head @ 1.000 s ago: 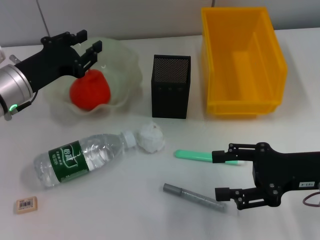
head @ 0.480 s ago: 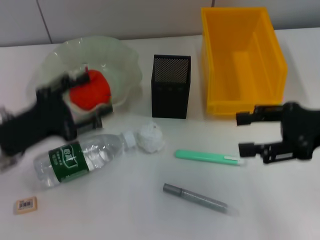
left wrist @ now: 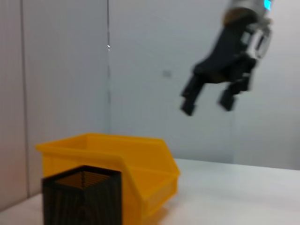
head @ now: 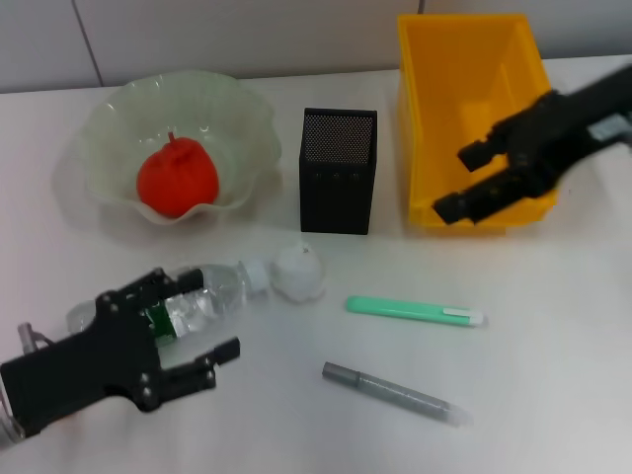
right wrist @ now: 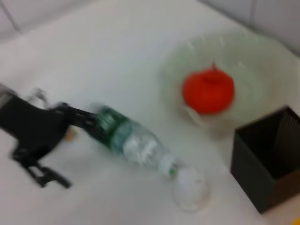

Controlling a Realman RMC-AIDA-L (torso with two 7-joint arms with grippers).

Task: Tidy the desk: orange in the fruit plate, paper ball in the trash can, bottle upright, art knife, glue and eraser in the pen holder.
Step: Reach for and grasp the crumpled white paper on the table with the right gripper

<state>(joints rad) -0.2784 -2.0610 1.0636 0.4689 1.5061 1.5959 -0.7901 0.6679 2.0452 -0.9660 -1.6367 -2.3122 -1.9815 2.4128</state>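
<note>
The orange [head: 176, 178] lies in the fruit plate [head: 99, 133] at the back left; both also show in the right wrist view, the orange [right wrist: 208, 91] in the plate [right wrist: 267, 61]. The bottle [head: 212, 289] lies on its side, cap towards the paper ball [head: 299, 270]. My left gripper [head: 188, 321] is open and empty, low over the bottle's labelled end. My right gripper [head: 456, 183] is open and empty, raised in front of the trash can [head: 479, 109]. The green art knife [head: 415, 310] and grey glue stick [head: 395, 392] lie on the table. My left arm hides the eraser.
The pen holder [head: 336, 183] stands between the fruit plate and the trash can. The left wrist view shows the pen holder [left wrist: 82, 194], the trash can [left wrist: 117, 157] and my right gripper [left wrist: 208, 107] high above them. A wall runs along the table's back.
My left gripper has left the orange in the fruit plate and swung to the front, over the bottle. My right gripper has risen from beside the art knife to the trash can.
</note>
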